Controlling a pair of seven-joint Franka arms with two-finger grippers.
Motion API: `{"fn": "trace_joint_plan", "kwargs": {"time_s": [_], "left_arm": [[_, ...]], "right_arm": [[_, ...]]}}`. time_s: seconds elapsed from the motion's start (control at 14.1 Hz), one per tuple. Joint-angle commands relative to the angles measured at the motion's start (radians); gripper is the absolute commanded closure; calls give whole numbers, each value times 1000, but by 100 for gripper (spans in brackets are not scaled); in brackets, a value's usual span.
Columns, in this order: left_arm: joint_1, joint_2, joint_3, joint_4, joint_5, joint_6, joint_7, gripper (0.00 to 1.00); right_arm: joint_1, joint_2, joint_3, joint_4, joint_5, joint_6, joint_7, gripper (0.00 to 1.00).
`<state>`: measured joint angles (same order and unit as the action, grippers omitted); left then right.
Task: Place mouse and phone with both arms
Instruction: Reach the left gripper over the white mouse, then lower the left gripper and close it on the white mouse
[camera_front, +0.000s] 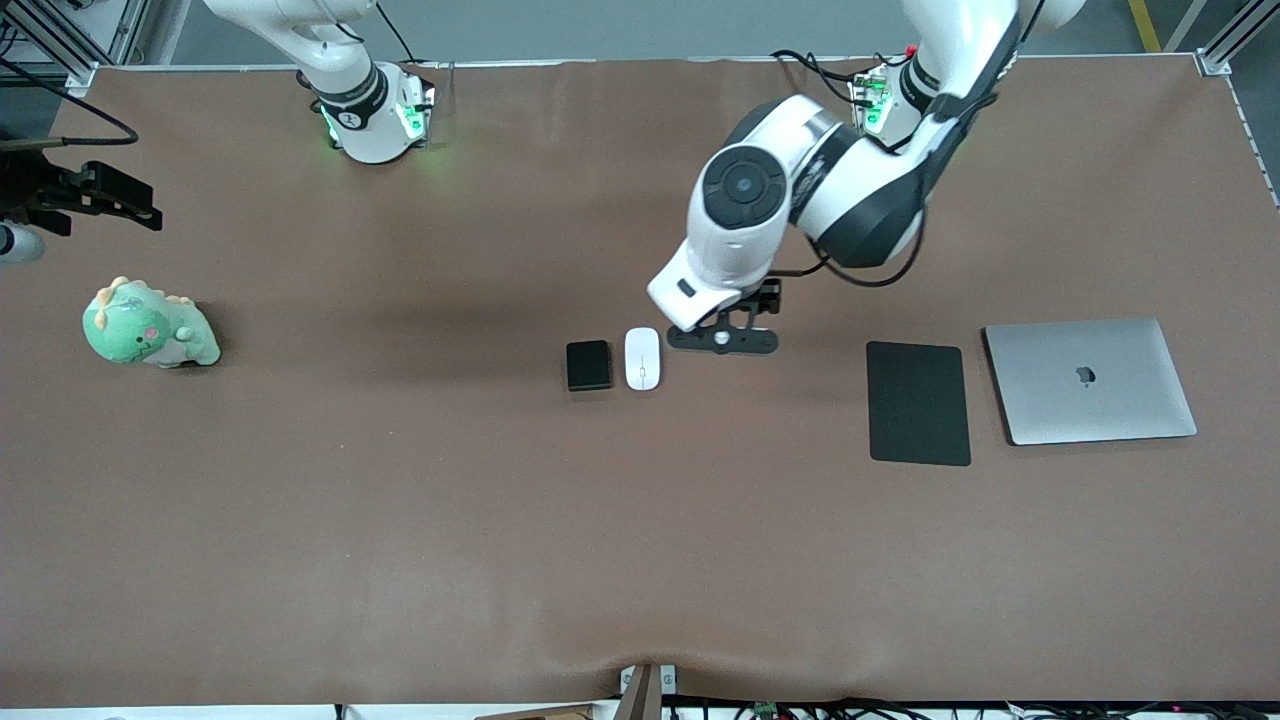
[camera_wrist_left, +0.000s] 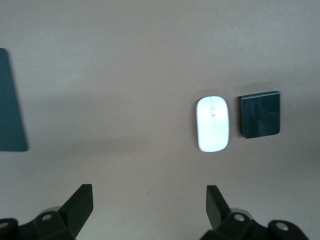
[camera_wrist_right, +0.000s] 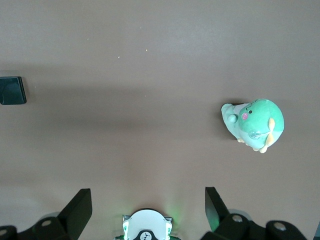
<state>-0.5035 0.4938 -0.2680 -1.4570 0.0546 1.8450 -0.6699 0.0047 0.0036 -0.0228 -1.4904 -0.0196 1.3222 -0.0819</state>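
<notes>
Hovering wide open and empty, left gripper (camera_front: 722, 341) just beside glossy white oval mouse (camera_front: 642, 358); looking light, slippery, calling for pinching its long sides; right gripper (camera_wrist_right: 145, 202) waiting, spread empty.

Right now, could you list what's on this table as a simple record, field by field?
mouse: white mouse flat on the table, beside the phone, toward the left arm's end
phone: small black phone flat on the table, close to the mouse, not touching
left tool: left tool open, holding nothing, over bare table near the mouse
right tool: right tool open, empty, waiting high near the right arm's end
black mat: black mat beside the closed laptop
toy: green plush dinosaur at the right arm's end
</notes>
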Motion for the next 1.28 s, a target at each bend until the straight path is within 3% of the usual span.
{"fn": "trace_joint_plan", "kwargs": {"time_s": [0.0,0.21,0.43,1.21], "left_arm": [[-38,63,7,32,42,63,-45,0],[-63,115,6,29,93,112,-50,0],[-73,173,4,11,96,244,-50,0],[-122,262,12,-54,97,437,-143,0]], "right_arm": [[-20,4,12,12,20,-8,-2,0],[-18,15,12,12,20,-9,-2,0],[-18,18,12,12,20,-9,-4,0],[-14,18,12,12,21,-8,-4,0]]}}
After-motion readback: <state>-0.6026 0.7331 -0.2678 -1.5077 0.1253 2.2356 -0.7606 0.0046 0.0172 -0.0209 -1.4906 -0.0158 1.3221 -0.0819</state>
